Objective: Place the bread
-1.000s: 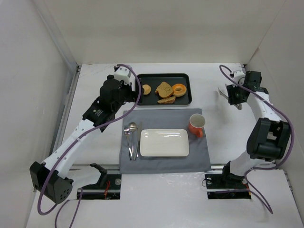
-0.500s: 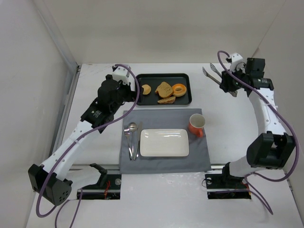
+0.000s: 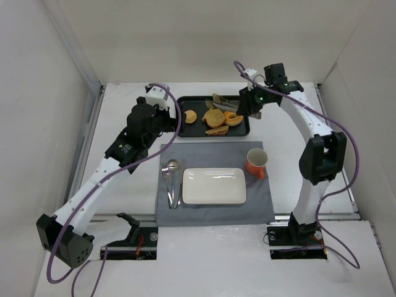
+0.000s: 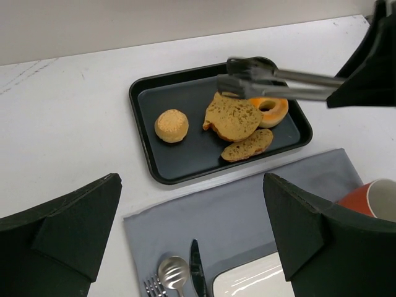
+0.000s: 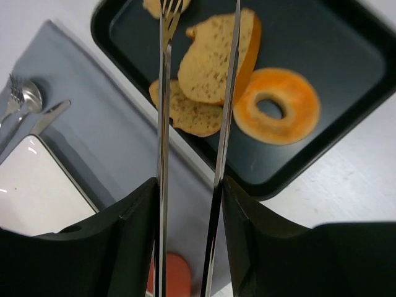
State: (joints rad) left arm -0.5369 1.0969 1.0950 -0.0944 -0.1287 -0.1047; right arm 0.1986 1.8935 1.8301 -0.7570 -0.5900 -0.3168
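Lining up mattered most here: the right gripper (image 5: 189, 207) pinched the tongs (image 5: 164, 124), their prongs apart above the big bread slice (image 5: 210, 62) on the tray (image 5: 334, 55), upper middle of the overhead frame. I'd have dropped lower, straddled its edges, then squeezed gently. The left gripper (image 4: 192, 179) hung spread and empty.

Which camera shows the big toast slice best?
The left wrist view: the big toast slice lies nearly whole and large. In the right wrist view the tongs partly cover it; from the top it's tiny.
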